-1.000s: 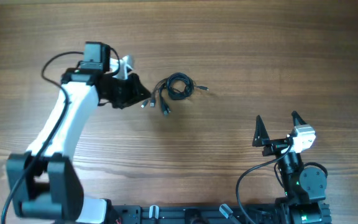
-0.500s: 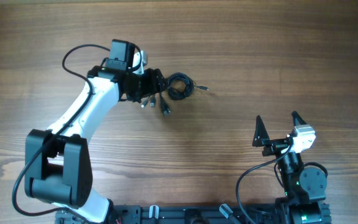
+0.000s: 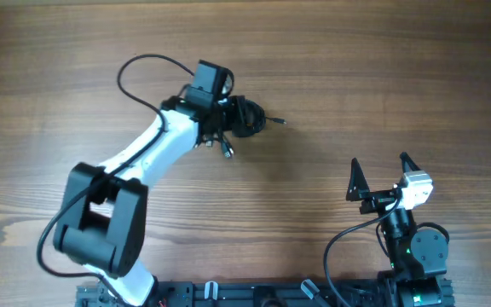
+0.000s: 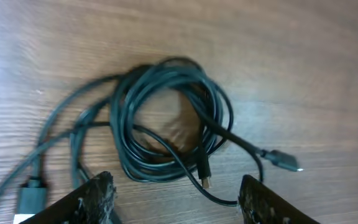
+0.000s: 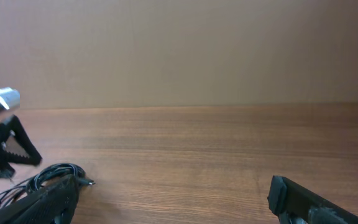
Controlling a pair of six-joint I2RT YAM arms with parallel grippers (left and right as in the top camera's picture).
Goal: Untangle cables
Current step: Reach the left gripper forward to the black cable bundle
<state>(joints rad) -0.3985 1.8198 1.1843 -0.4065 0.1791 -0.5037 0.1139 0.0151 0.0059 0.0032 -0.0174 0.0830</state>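
Cables [image 3: 247, 119]: a small black bundle on the tabletop [image 3: 382, 60], far side, a little left of centre. The left wrist view shows a loose coil [image 4: 169, 121] of several overlapping turns. Tails trail off to the left. One plug [image 4: 283, 160] lies clear to the right, and a silver-tipped end [image 4: 206, 180] crosses the coil's near rim.

Left end effector [image 3: 227, 119]: still a little above the bundle, jaws partly open on either side of the coil's near edge, nothing gripped. The tips don't touch a cord yet.

Right end effector [image 3: 379, 162]: near right, well apart from the cables, jaws spread wide, empty.

Handling, my reading: light, limp cord with no stiffness to push against. Pull one strand and the whole bundle likely drags along. The cord is thin against those fingers, so a pinch may slip or catch several turns at once. Best hold looks like the strand just behind the clear right-hand plug, with the coil pinned by the other arm.
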